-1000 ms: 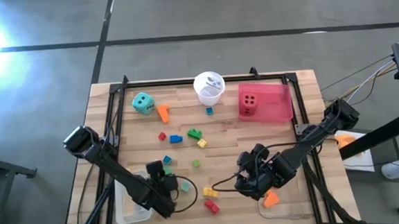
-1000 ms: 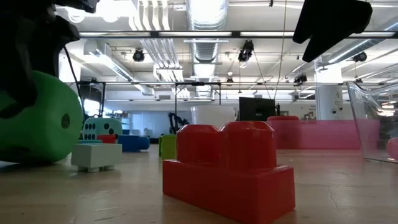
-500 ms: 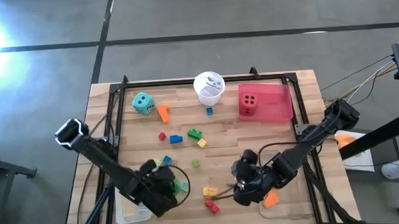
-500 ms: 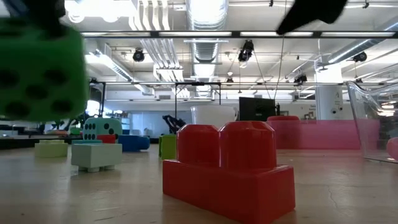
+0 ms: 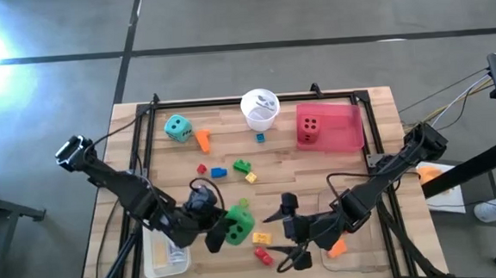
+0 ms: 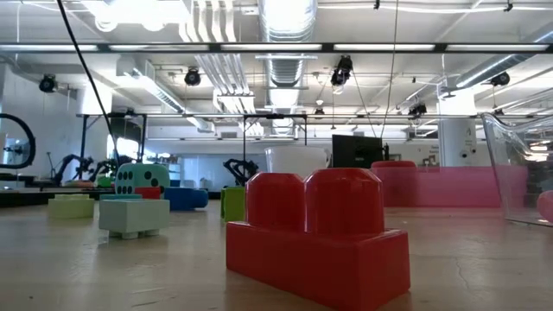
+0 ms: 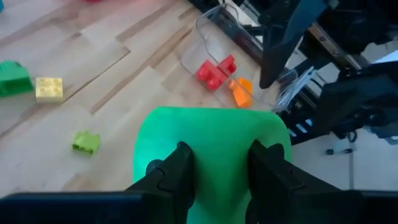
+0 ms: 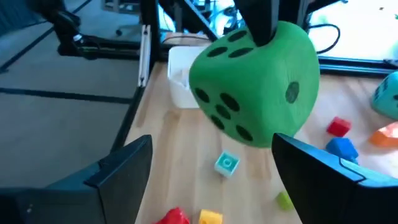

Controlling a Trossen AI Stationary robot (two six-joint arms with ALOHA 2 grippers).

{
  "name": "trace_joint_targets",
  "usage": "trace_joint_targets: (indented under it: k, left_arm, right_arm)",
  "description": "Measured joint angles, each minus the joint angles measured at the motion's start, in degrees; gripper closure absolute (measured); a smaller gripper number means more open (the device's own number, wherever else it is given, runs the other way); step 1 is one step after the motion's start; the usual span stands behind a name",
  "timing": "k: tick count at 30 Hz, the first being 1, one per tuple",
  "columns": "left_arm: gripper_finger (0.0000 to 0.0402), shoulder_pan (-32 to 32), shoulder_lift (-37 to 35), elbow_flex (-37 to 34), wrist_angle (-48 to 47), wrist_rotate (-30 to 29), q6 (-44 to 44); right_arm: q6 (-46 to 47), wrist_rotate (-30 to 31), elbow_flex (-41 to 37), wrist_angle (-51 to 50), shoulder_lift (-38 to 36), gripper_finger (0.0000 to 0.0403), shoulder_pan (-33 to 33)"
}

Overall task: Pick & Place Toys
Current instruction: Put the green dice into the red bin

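While the left gripper [image 5: 223,229] clamps the green die [image 5: 239,226], hiding its lower face.

Wooden slatted desk [image 5: 336,164], black frame along its edges. On it, far side: teal die [image 5: 176,127] with an orange brick [image 5: 202,141] just beside, white cup [image 5: 260,108], small blue brick [image 5: 260,138], pink tray [image 5: 344,129] holding a red die [image 5: 309,130]. Middle: red brick [image 5: 201,168], blue brick [image 5: 219,171], green brick [image 5: 243,166], yellow brick [image 5: 250,178], small lime brick [image 5: 244,203]. Near side: yellow brick [image 5: 260,238], red brick [image 5: 263,256], clear tray [image 5: 160,256] at left near edge, another clear tray at right near edge with an orange brick [image 5: 337,248] in it. Low view: red brick [image 6: 317,233] close up, pale brick [image 6: 133,215] near the teal die.
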Motion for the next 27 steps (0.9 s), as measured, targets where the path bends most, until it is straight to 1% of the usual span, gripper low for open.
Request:
trace_joint_targets:
  k: [2,5,6,9,11,14,22,24,27]
  left_arm:
    - [0.0281,0.18,-0.42,0.0,0.42,-0.02,0.62]
    - [0.0281,0.48,-0.88,0.0,0.47,-0.04,0.73]
    - [0.0281,0.48,-1.05,0.0,0.51,-0.04,0.73]
    - [0.0281,0.83,-1.4,0.0,0.82,-0.02,0.77]
    - [0.0283,1.04,-1.52,0.0,1.01,-0.02,0.73]
    - [0.0296,1.22,-1.68,0.0,2.9,-0.05,0.74]
    - [0.0301,1.33,-1.71,0.0,5.71,-0.04,0.86]
    - [0.0302,1.31,-1.71,0.0,6.73,0.0,0.86]
    - [0.0302,1.32,-1.71,0.13,8.18,0.0,0.86]
  right_arm:
    - [0.87,1.23,1.1,0.06,0.0,0.0078,-0.02]
    - [3.25,1.17,3.22,0.13,-0.02,0.0078,-0.09]
    - [2.71,1.07,3.69,-0.03,-0.02,0.0078,-0.09]
    - [-3.31,0.99,4.83,-0.36,-0.02,0.0078,-0.07]
    - [-5.63,1.41,5.69,-0.04,-0.02,0.0078,-0.07]
    - [-4.79,3.14,7.01,-0.12,-0.02,0.0078,-0.04]
    - [-5.96,3.43,8.2,-0.44,-0.02,0.0077,-0.04]
    - [-5.95,3.43,8.2,-0.48,-0.02,0.007,0.0]
    - [-5.95,3.44,8.2,-0.54,-0.02,0.004,0.0]
